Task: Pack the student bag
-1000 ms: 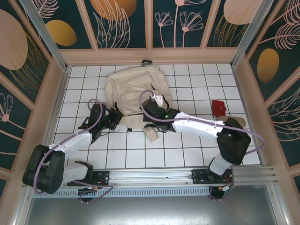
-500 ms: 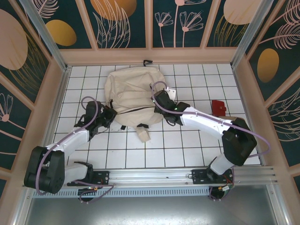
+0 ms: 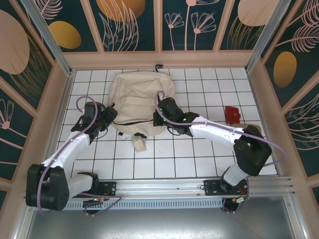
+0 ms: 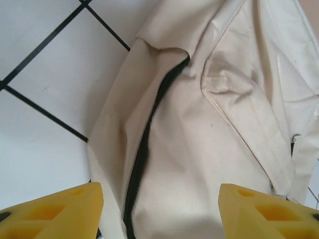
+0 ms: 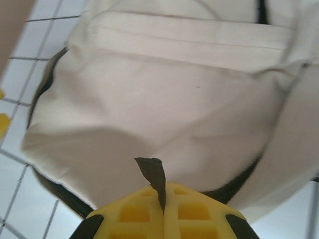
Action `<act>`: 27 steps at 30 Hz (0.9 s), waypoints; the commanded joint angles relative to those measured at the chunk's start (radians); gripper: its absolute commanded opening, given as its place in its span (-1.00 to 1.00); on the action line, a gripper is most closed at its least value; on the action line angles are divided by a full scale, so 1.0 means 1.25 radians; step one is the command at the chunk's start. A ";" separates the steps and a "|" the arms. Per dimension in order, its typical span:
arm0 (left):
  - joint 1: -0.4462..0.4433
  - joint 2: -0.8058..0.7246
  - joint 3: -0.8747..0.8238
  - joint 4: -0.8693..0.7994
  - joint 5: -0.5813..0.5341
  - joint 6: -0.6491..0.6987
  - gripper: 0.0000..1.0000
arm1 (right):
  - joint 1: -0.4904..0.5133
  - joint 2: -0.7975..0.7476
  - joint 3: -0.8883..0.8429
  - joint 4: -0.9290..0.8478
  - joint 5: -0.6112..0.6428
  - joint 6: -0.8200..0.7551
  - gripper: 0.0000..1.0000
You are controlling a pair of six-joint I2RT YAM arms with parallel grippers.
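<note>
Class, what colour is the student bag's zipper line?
Black zipper line on the cream student bag; clearest in left wrist view.

The large soft fabric student bag (image 3: 139, 94) is plain cream-beige, with a black zipper line (image 4: 147, 144) along its seam and a black loop (image 3: 159, 65) at its far end. The table (image 3: 199, 154) is white tile ruled with a thin black grid. A small red object (image 3: 232, 113) lies at the right. The left gripper (image 4: 160, 214) and right gripper (image 5: 164, 211) are bright yellow. A dark brown pull tab (image 5: 152, 174) shows against the right one. The walls (image 3: 129, 25) are dark teal, patterned with peach and gold ovals and pink outlined flowers.
</note>
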 commanded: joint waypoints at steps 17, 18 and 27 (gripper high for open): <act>-0.061 -0.059 -0.100 0.139 0.158 -0.167 0.28 | 0.106 0.122 0.134 0.055 -0.105 -0.078 -1.00; -0.062 -0.046 -0.096 0.138 0.151 -0.167 0.23 | 0.113 0.117 0.132 0.046 -0.095 -0.083 -1.00; -0.065 -0.017 -0.128 0.115 0.056 -0.163 -0.89 | 0.134 0.079 0.110 -0.067 0.135 -0.045 -1.00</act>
